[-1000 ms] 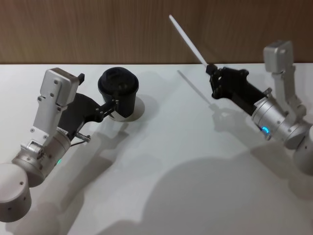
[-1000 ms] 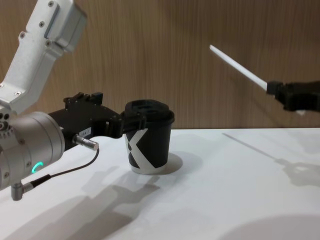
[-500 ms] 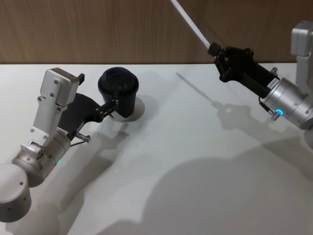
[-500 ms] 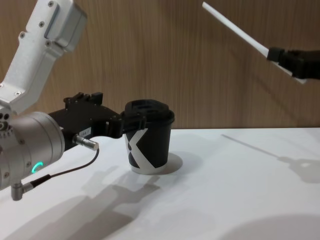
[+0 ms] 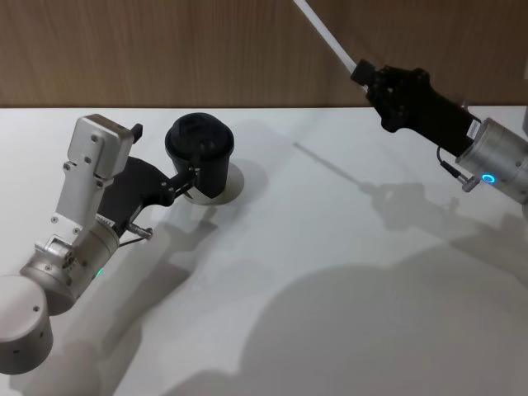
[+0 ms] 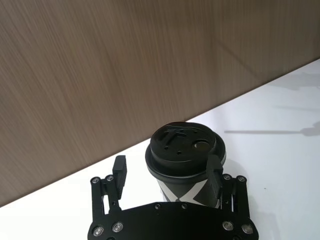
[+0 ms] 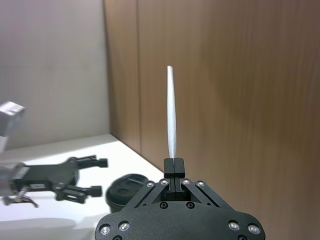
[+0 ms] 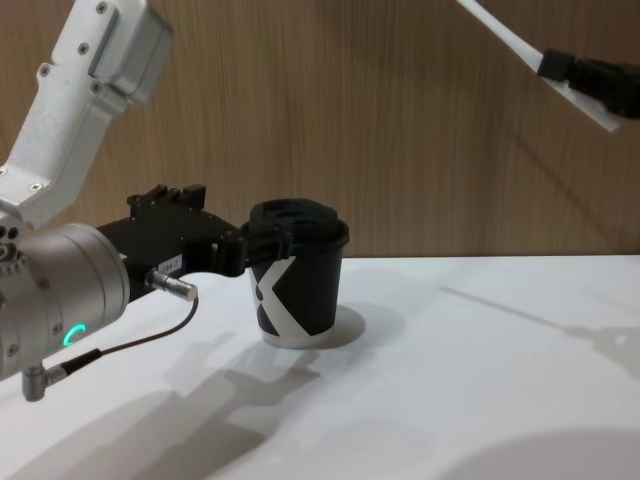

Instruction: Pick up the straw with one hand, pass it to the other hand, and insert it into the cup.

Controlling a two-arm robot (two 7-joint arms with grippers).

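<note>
White table [image 5: 330, 247] | left end effector [image 6: 166, 172] wide around cup [image 6: 182, 145] | right end effector [image 5: 363, 73] pinching straw [image 5: 327, 35], tip cropped in head view

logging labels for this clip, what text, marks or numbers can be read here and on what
"X": white mark on the cup, a logo-like sign.
Raised marks on the lid: too small to read.
Small white label on the left gripper: too small to read.

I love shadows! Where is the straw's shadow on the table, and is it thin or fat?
Head view: the shadow of the straw is a thin grey line on the table, right of the cup. Chest view: the same line looks faint, slanting toward the right edge.
</note>
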